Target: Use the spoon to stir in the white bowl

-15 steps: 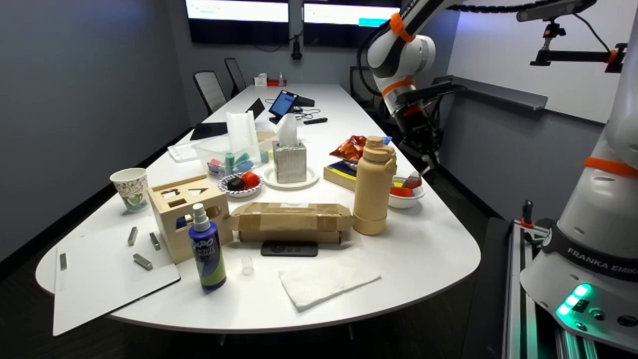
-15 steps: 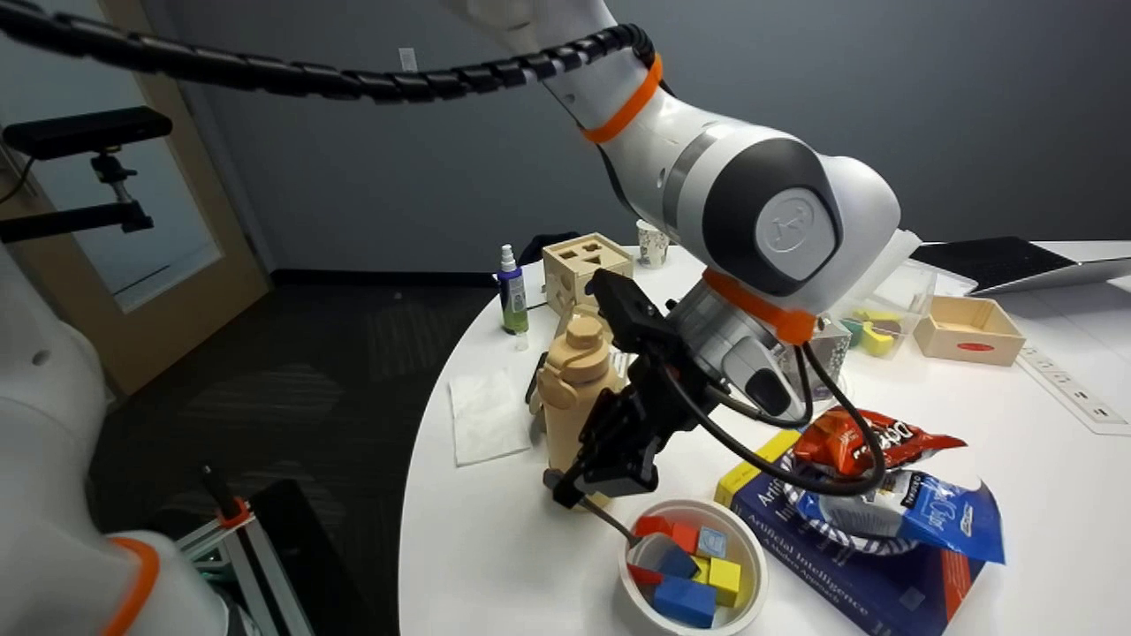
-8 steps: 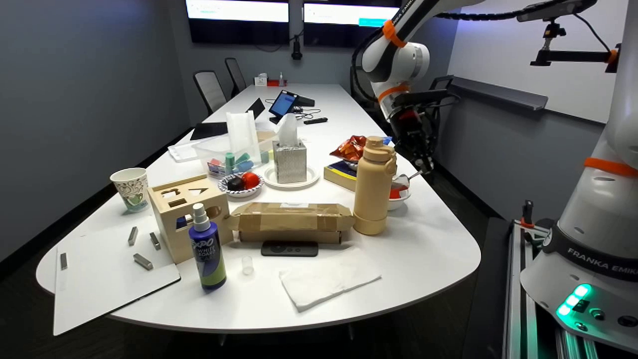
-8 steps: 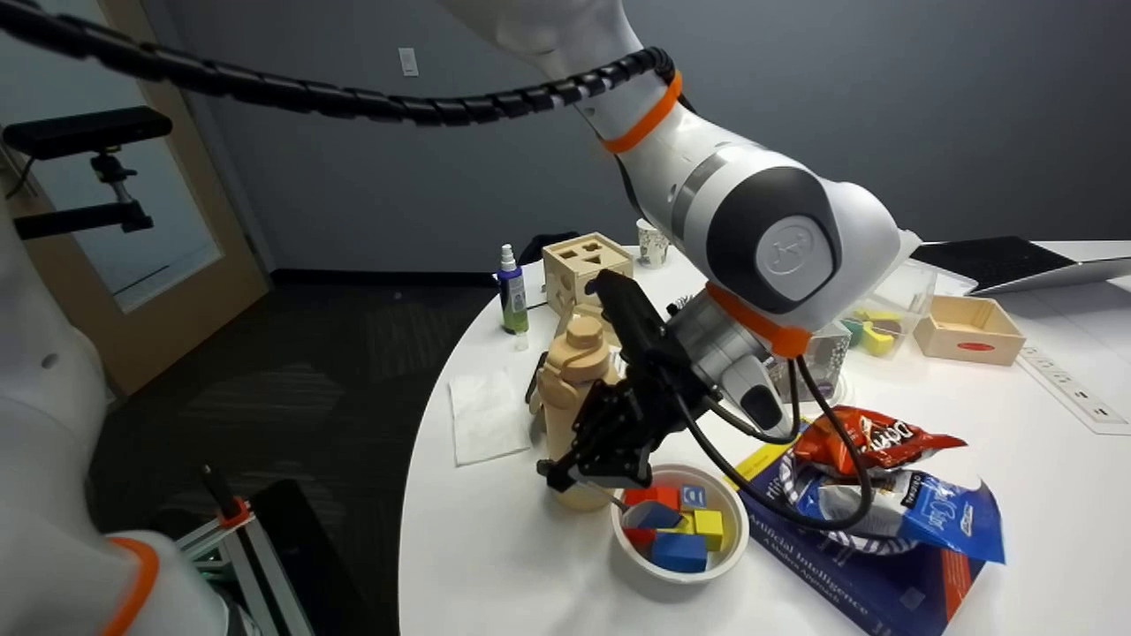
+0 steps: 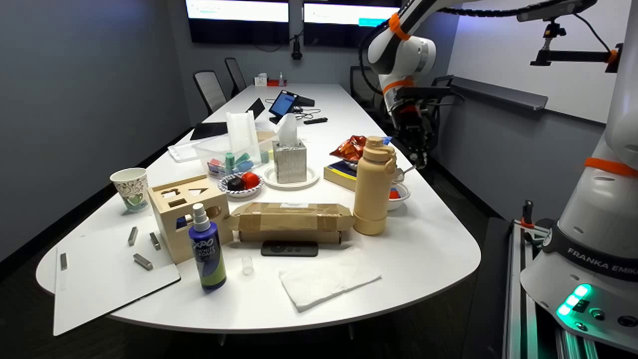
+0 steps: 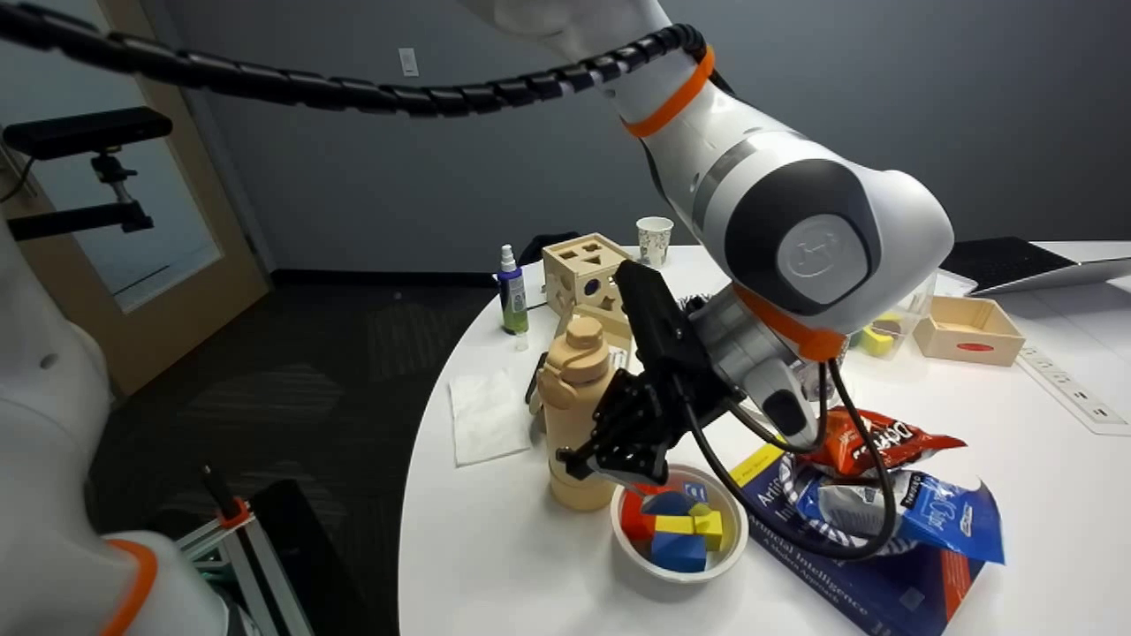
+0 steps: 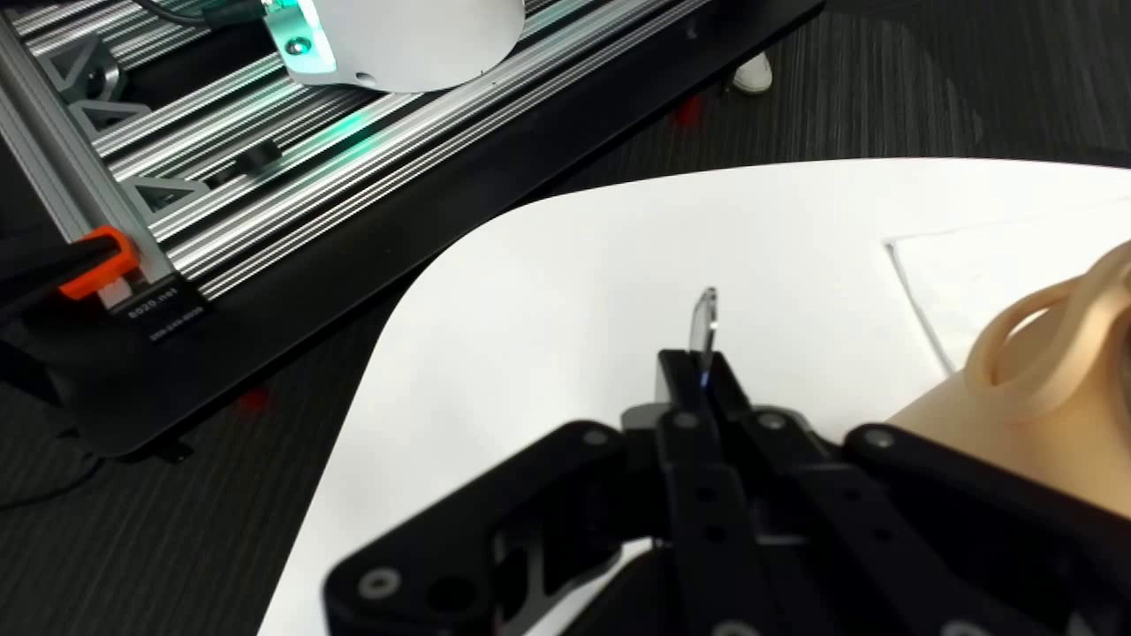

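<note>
1. On the spray bottle [image 5: 207, 254] I read "EXPO WHITE BOARD".
2. My robot base [image 5: 588, 269] says "FRANKA EMIK", then cuts off.
3. Book [image 6: 884, 583]: "Artificial Intelligence, A Modern Approach".
4. Red bag [image 6: 914, 442]: "Doritos", partly hidden.
5. "8020.net" on the rail end [image 7: 168, 309].

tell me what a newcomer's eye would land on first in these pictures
Probably the white robot arm with its orange bands, its gripper shut on a spoon that hangs over the white bowl in both exterior views. Next come the bright red, yellow and blue blocks inside that bowl and the tall tan bottle standing beside it. In an exterior view, green lights on the robot's base glow at lower right.
</note>
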Controlling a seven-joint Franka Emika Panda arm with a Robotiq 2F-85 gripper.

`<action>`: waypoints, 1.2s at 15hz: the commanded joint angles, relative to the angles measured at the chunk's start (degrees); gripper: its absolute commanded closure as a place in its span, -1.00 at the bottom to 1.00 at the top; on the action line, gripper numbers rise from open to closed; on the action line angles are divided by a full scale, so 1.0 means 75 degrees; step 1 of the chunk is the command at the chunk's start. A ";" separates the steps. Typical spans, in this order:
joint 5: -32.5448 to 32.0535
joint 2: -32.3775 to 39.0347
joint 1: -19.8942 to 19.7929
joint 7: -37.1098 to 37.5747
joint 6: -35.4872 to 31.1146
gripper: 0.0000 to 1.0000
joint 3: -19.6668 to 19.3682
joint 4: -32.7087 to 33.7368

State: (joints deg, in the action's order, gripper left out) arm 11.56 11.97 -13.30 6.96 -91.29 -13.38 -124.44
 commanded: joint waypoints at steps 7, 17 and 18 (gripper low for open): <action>-0.0340 0.0238 0.0183 0.0470 0.1176 0.98 0.0189 0.0216; -0.0186 0.0039 0.0288 0.0181 0.0007 0.98 0.0324 -0.0029; -0.0295 0.0002 0.0318 0.0476 -0.0225 0.98 0.0286 -0.0064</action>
State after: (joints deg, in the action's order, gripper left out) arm 10.24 13.41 -11.55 6.16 -89.33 -10.33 -124.39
